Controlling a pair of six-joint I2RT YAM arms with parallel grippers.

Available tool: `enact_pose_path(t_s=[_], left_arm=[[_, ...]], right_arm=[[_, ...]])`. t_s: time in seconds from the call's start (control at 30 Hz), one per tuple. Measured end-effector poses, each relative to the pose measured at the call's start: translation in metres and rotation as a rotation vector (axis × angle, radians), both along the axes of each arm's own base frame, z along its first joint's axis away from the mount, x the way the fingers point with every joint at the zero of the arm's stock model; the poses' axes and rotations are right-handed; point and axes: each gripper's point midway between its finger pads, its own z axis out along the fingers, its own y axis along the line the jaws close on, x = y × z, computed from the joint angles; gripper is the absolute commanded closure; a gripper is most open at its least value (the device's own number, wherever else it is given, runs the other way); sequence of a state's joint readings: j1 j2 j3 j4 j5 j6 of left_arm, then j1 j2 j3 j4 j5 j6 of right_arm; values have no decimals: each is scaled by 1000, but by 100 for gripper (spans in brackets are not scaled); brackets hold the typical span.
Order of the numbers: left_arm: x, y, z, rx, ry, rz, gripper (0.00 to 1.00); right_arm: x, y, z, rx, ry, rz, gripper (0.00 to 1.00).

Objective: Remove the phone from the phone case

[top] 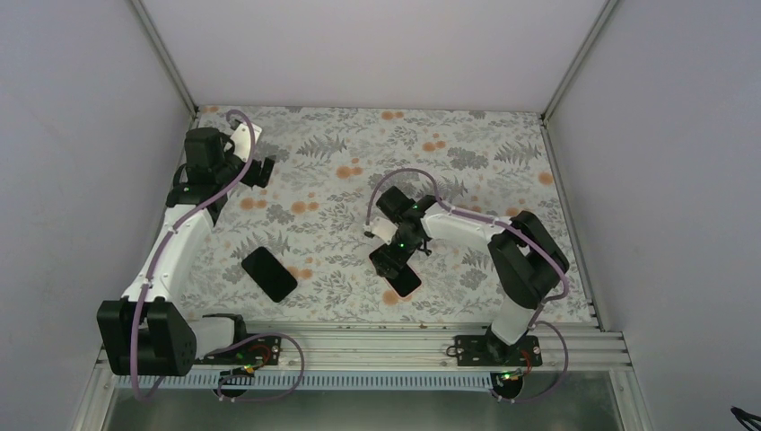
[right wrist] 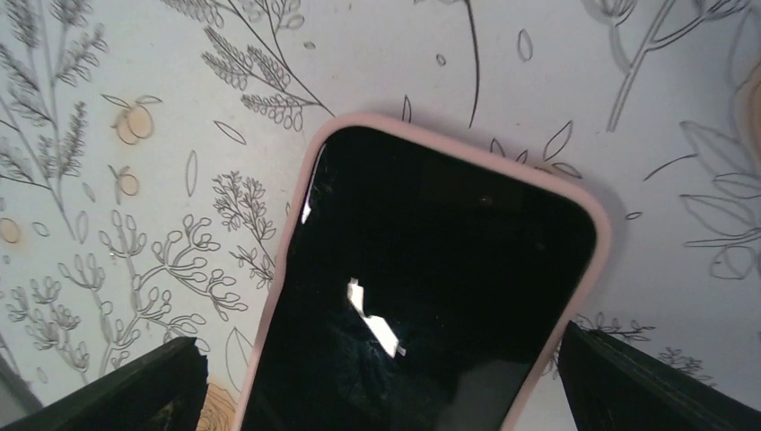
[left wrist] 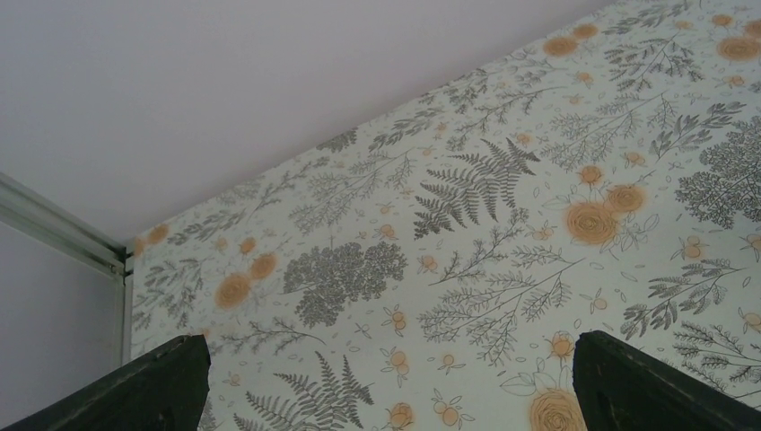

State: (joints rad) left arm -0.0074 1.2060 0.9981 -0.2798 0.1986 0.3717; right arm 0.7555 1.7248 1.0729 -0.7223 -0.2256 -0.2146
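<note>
A phone with a dark screen in a pink case (right wrist: 431, 269) lies flat on the floral cloth, also in the top view (top: 404, 282). My right gripper (right wrist: 381, 395) is open just above its near end, one finger (right wrist: 117, 391) on each side and clear of the case edges. In the top view the right gripper (top: 391, 259) sits over the phone's far end. My left gripper (left wrist: 390, 395) is open and empty, its fingertips (left wrist: 144, 386) over bare cloth. In the top view it (top: 262, 171) is at the far left, well away from the phone.
A second flat black slab (top: 269, 274), phone or case I cannot tell, lies on the cloth left of centre near the front. Grey walls (top: 377, 45) close the back and sides. A metal rail (top: 377, 346) runs along the near edge.
</note>
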Motion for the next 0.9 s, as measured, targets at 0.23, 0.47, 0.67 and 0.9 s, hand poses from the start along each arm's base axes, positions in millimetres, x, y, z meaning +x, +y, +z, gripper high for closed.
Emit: enact_pose_path(t_s=[0.23, 0.47, 0.67, 0.9], left_arm=[[1, 1, -4, 9, 8, 1, 0], [2, 1, -8, 12, 18, 1, 0], [3, 2, -9, 16, 20, 8, 0], [1, -4, -10, 15, 26, -17, 0]], right_arm=[[-3, -4, -13, -60, 5, -8, 0], [-4, -5, -20, -121, -38, 8, 0], [4, -8, -23, -162, -90, 0, 8], [9, -8, -23, -158, -129, 17, 21]])
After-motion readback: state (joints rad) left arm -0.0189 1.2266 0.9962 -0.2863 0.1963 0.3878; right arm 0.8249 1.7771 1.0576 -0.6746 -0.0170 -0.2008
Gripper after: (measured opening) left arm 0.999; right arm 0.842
